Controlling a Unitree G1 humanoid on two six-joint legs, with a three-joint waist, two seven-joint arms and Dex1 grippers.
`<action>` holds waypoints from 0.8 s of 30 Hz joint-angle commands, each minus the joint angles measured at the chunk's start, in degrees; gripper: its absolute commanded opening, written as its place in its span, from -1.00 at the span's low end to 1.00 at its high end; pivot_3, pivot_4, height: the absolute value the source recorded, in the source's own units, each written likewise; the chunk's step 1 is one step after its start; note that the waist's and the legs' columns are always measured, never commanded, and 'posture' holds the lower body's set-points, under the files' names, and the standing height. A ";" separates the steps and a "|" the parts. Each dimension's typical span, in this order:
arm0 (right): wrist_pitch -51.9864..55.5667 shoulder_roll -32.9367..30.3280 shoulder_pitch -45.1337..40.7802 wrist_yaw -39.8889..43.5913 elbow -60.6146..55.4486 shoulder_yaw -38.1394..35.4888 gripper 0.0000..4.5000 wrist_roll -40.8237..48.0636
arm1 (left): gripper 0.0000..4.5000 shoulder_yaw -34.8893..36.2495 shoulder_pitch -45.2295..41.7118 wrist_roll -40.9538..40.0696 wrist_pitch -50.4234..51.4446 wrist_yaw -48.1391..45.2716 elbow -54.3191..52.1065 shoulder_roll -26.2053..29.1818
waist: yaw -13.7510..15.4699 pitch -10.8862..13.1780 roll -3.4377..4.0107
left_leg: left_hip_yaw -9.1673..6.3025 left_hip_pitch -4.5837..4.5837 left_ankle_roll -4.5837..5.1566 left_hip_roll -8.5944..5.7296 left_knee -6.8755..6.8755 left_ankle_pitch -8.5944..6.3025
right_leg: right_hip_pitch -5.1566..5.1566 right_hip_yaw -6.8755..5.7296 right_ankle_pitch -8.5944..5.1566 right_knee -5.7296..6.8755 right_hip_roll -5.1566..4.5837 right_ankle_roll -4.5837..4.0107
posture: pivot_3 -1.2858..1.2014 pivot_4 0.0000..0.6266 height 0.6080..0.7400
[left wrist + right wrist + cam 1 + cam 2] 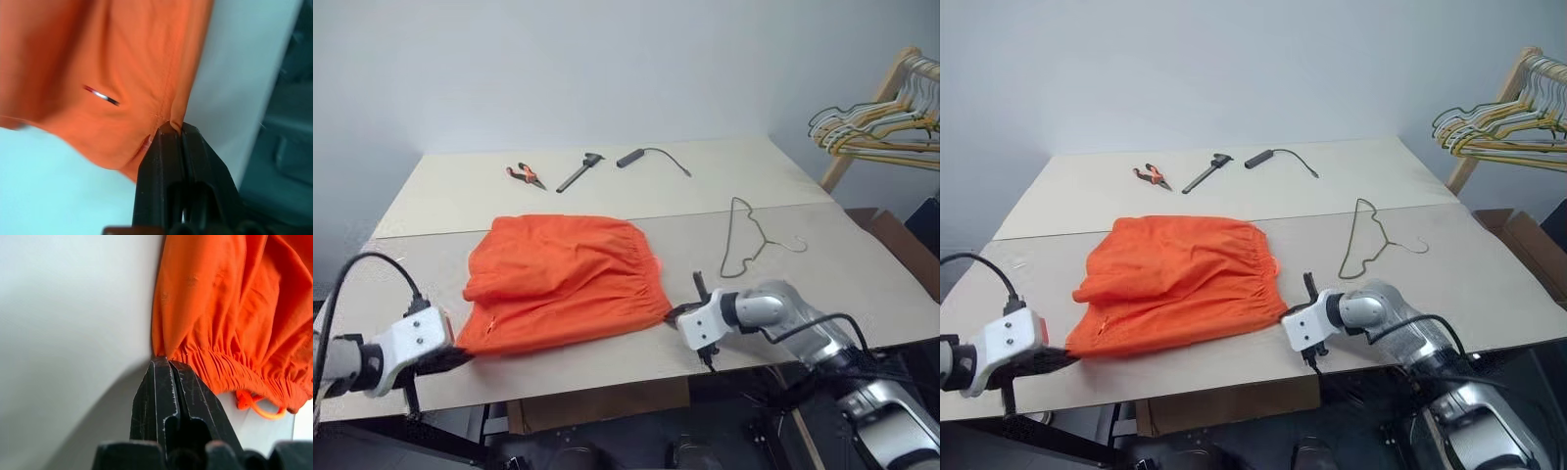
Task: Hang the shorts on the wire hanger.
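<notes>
Now shorts (563, 279) lie flat on table (862, 284), near front edge. Left gripper (172, 128) pinched closed on shorts' near-left corner. Right gripper (167, 361) closed on waistband corner at shorts' right side. Wire hanger (746, 240) lies on table right of shorts, apart. Pliers (525, 175) at far side.
</notes>
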 commanded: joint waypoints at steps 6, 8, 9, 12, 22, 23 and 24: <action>14.10 -4.27 9.81 4.51 -21.74 -4.61 -0.99 4.29 | -1.00 8.56 13.09 2.79 -1.89 -6.42 -3.60 0.35 | -0.01 -0.05 -0.14 | 0.07 0.07 -0.03 0.29 0.04 -0.07 | 0.00 -0.02 -0.16 -0.02 0.12 -0.22 | 0.03 -1.00 1.00; 15.98 -3.92 10.33 3.73 -22.76 -4.68 -0.99 3.65 | -1.00 8.90 13.57 2.66 -2.10 -6.32 -4.13 -0.03 | 0.04 -0.04 -0.13 | 0.11 0.13 -0.04 0.38 0.08 -0.07 | -0.03 -0.05 -0.34 -0.02 0.15 -0.26 | 0.03 -1.00 1.00; 16.93 -3.89 10.22 3.67 -22.88 -4.48 -0.99 3.00 | -1.00 8.72 13.49 2.85 -1.62 -6.07 -4.18 0.01 | 0.16 -0.04 -0.14 | 0.12 0.16 -0.05 0.43 0.11 -0.07 | -0.04 -0.06 -0.43 -0.02 0.20 -0.15 | 0.03 -1.00 1.00; 16.80 -5.86 10.26 5.77 -23.12 -4.07 -0.99 3.30 | -1.00 7.69 13.19 3.99 -2.28 -5.61 -3.75 0.34 | 0.49 -0.05 -0.16 | 0.15 0.18 -0.37 0.61 0.22 -0.20 | -0.04 -0.09 -0.45 -0.01 0.33 -0.11 | 0.03 -1.00 1.00; 24.81 -10.17 8.17 11.91 -24.01 -11.19 0.07 13.65 | 0.18 10.37 12.41 -0.99 -4.89 -10.52 -3.50 -0.75 | 0.41 -0.07 -0.22 | 0.29 0.12 -0.22 0.68 0.24 -0.12 | -0.09 -0.04 -0.20 -0.04 0.39 -0.53 | 0.02 -1.00 1.00; 26.28 -10.29 7.79 12.42 -23.73 -12.68 0.26 15.81 | 0.35 11.52 12.21 -1.95 -4.86 -11.28 -3.43 -0.97 | 0.40 -0.07 -0.22 | 0.32 0.07 -0.19 0.70 0.23 -0.11 | -0.08 -0.02 -0.21 -0.03 0.40 -0.53 | 0.02 -1.00 1.00; 28.36 -10.05 7.20 12.52 -23.46 -14.02 0.41 17.70 | 0.49 12.66 11.84 -3.24 -4.59 -12.05 -3.40 -1.21 | 0.38 -0.06 -0.22 | 0.32 0.05 -0.18 0.70 0.23 -0.10 | -0.09 -0.03 -0.21 -0.04 0.40 -0.52 | 0.02 -1.00 1.00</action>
